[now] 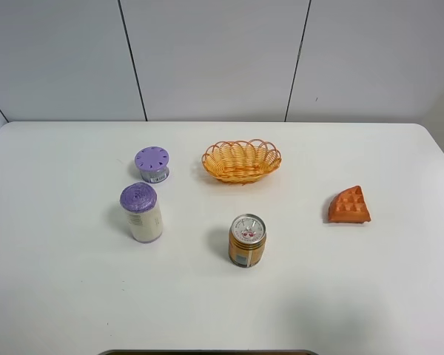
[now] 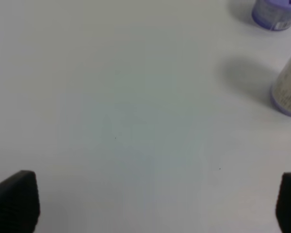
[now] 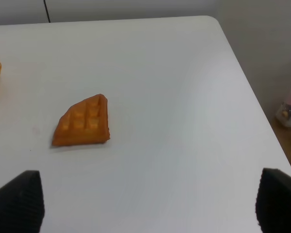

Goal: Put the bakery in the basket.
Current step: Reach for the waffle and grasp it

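readable text: none you can log from any view.
can (image 1: 247,240): orange and pale label band with dark marks, and red marks on its top. All of it is too small for you to read.
tall jar (image 1: 141,212): pale side, print not legible; blurred in the left wrist view.
short jar (image 1: 152,164): grey band on its side, unreadable.
bakery (image 3: 83,122): you find no lettering.
basket (image 1: 241,160): you find no lettering.

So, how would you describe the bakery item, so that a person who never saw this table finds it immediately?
On the white table, in the high view, look right of the orange wicker basket and the metal can, toward the right edge. There the waffle piece lies alone. It is the only wedge shape, orange-brown with square dimples.
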Robot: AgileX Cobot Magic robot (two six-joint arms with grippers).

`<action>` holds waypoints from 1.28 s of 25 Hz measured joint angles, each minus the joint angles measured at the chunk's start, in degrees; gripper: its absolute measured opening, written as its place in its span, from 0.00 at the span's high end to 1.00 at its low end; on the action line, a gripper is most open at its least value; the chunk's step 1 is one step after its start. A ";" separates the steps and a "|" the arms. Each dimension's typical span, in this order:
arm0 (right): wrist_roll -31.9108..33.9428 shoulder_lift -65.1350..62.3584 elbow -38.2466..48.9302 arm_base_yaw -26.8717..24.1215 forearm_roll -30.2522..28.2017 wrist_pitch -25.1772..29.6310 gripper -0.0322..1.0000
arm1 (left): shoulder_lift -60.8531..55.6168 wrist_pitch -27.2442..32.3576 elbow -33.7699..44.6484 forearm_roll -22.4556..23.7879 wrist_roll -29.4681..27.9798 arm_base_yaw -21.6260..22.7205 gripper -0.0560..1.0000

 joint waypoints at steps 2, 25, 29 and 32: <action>0.00 0.00 0.00 0.00 0.00 0.00 0.14 | 0.00 0.00 0.00 0.00 0.00 0.00 0.01; 0.00 0.00 0.00 0.00 1.07 0.00 0.14 | 0.00 0.00 0.00 0.00 0.00 0.00 0.01; 0.00 2.10 0.00 0.00 1.54 -0.02 0.14 | 0.00 0.00 0.00 0.00 0.00 0.00 0.01; 0.00 7.87 -1.48 0.00 3.05 0.19 0.14 | 0.00 0.00 0.00 0.00 0.00 0.00 0.01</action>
